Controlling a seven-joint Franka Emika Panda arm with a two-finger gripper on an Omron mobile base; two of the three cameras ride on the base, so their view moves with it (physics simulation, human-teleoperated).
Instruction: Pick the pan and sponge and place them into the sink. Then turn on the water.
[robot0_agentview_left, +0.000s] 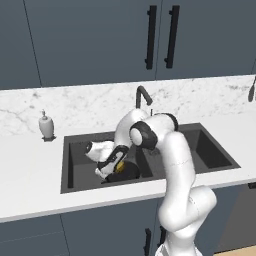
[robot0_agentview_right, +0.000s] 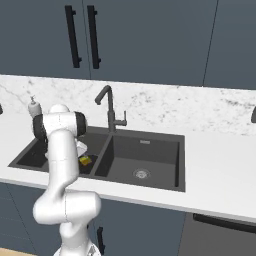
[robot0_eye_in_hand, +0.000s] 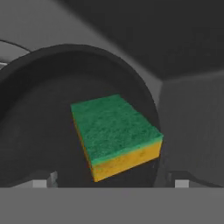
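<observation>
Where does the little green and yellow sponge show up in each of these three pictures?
Left base view: a sliver of the sponge peeks out by the claw, low in the sink's left basin.
Right base view: the sponge sits in the left basin, just right of the white arm.
Hand view: the sponge lies centre frame, green side up, on the black pan.
Shared landmark: the left basin.

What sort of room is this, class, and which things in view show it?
Most likely a kitchen: a double-basin sink with a gooseneck faucet, set in a white counter under dark cabinets.
</observation>
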